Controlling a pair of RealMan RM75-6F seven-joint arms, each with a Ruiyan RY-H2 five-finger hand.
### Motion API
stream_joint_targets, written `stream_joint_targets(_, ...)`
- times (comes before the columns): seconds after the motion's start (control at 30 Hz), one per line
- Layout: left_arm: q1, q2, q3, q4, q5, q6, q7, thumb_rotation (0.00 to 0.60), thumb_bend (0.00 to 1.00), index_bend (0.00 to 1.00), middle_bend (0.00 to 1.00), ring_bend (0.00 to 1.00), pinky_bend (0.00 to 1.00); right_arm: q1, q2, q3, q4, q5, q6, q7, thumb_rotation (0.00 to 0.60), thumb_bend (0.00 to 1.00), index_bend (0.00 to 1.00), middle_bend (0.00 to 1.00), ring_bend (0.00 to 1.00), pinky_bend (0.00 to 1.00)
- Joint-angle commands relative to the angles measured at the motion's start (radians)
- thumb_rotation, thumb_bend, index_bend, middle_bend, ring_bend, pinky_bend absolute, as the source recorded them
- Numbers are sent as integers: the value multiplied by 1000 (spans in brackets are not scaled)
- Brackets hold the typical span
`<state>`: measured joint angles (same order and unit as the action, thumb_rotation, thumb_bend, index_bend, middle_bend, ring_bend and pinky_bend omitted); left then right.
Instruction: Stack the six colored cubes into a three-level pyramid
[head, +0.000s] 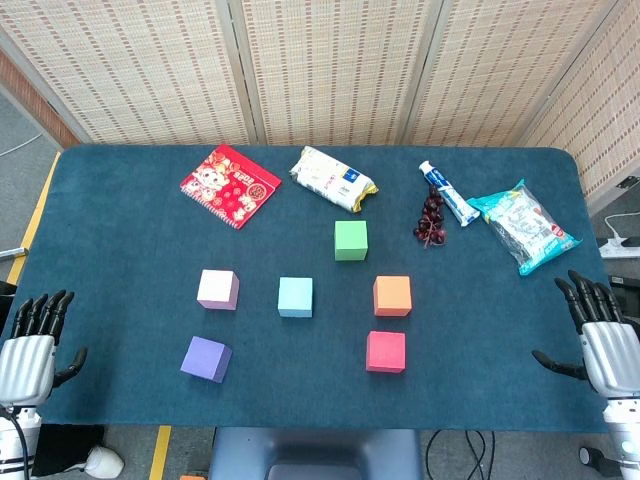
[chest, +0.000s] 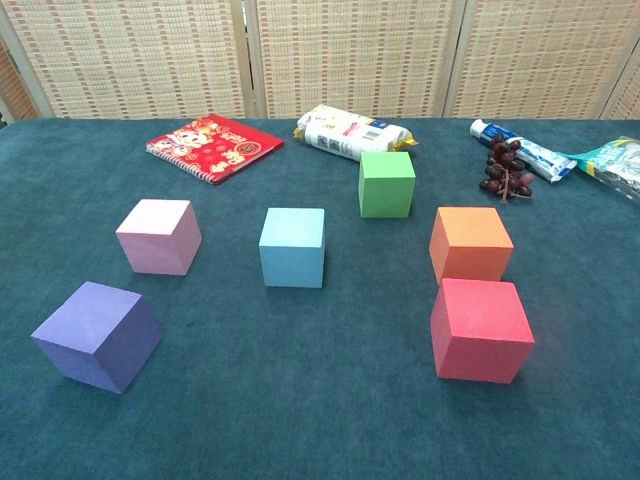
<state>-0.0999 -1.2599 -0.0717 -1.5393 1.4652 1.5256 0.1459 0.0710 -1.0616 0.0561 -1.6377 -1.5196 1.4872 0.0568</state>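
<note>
Six cubes lie apart on the dark teal table, none stacked. A green cube is farthest back. In the middle row sit a pink cube, a light blue cube and an orange cube. Nearest the front are a purple cube and a red cube. My left hand hovers off the table's left front corner, fingers apart, holding nothing. My right hand is at the right edge, also empty with fingers spread. The chest view shows neither hand.
Along the back of the table lie a red notebook, a white wipes packet, a bunch of dark grapes, a toothpaste tube and a clear snack bag. A woven screen stands behind.
</note>
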Motion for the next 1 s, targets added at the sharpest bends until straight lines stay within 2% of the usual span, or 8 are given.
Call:
stream_joint_targets(0.03,0,-4,4,3,-3,-10,3,600,335,61,64,0,18,3,-5,-2,7,-2,-7,5,600,123,0,0,0,8)
stream_joint_targets(0.27,-19,14,5,-9,20,-26,7,600,335,62,64,0,26,4,-10,-2,23,-24,7,20,600,123,0,0,0,8)
stream_joint_targets(0.4,-76,39,-11,-18,41,-93,-30,600,333,88,105,47,80,7,0,3,25,-34,17,31,600,123,0,0,0,8)
stream_joint_targets(0.53,-194,58,-46,9,36,-253,-106,600,335,103,129,81,142,21,15,10,22,-46,12,34,600,123,0,0,0,8)
stream_joint_targets(0.73,-365,37,-84,92,-29,-533,-255,600,338,106,119,85,168,44,24,17,9,-60,-6,22,600,123,0,0,0,8)
stream_joint_targets(0.87,-454,2,-84,163,-44,-667,-307,600,343,40,51,4,136,54,28,17,-5,-60,-19,10,600,123,0,0,0,8)
stream_joint_targets(1.0,-510,-26,-66,207,-38,-753,-352,600,341,0,6,0,129,55,29,19,-13,-45,-24,-1,600,123,0,0,0,8)
